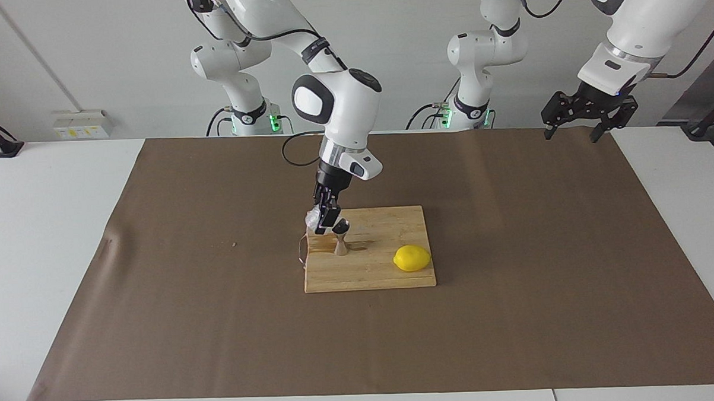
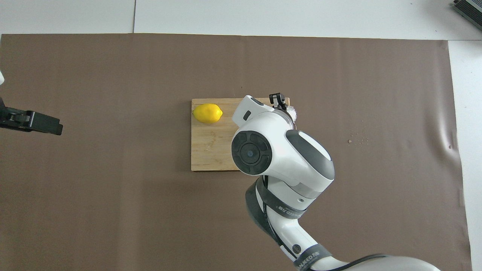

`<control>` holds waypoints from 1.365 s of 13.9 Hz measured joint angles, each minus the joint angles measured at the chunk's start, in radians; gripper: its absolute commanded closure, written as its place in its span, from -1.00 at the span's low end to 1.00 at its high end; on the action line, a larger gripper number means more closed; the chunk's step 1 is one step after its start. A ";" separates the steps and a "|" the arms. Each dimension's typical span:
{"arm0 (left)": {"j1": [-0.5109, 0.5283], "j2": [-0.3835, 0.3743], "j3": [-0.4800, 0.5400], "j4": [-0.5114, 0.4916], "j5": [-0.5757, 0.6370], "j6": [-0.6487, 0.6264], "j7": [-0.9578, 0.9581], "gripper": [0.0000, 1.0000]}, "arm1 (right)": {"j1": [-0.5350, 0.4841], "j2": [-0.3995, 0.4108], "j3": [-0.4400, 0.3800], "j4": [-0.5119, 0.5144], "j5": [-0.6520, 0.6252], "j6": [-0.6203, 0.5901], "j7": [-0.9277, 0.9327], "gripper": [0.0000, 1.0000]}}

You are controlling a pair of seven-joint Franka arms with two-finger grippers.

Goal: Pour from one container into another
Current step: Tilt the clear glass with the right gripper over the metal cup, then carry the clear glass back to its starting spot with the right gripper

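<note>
My right gripper is down over the board, at its edge toward the right arm's end of the tabletop, and its fingers are clenched on the cup. I see the cup held tilted in the air, its clear frosty wall showing just beside the fingers, above and beside the jigger. The jigger stands upright on the board, its dark mouth just under the gripper; I cannot tell whether cup and jigger touch. In the overhead view the right arm's wrist covers most of that end of the board, and only the gripper's tip and a bit of the cup show past it; the jigger is hidden there.

A lemon lies on the same board, toward the left arm's end and a little farther from the robots than the jigger; it is well apart from the gripper. From overhead I see the lemon near the board's corner.

The board sits on a brown mat that covers most of the tabletop. A few small specks or drops lie on the mat toward the right arm's end.

My left gripper waits raised over the mat, at the left arm's end, with its fingers spread apart and nothing in them. Overhead, only its dark tip shows.
</note>
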 measured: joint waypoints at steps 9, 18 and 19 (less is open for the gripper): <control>0.000 0.000 0.000 0.000 0.000 0.000 0.000 -1.00 | -0.058 -0.006 -0.001 0.017 0.212 0.000 -0.003 0.90; 0.000 0.000 0.000 0.000 0.000 0.000 0.000 -1.00 | -0.236 -0.007 -0.004 -0.003 0.512 0.000 -0.239 0.91; 0.000 0.000 0.000 0.000 0.000 0.000 0.000 -1.00 | -0.263 -0.007 -0.005 -0.017 0.558 0.001 -0.278 0.91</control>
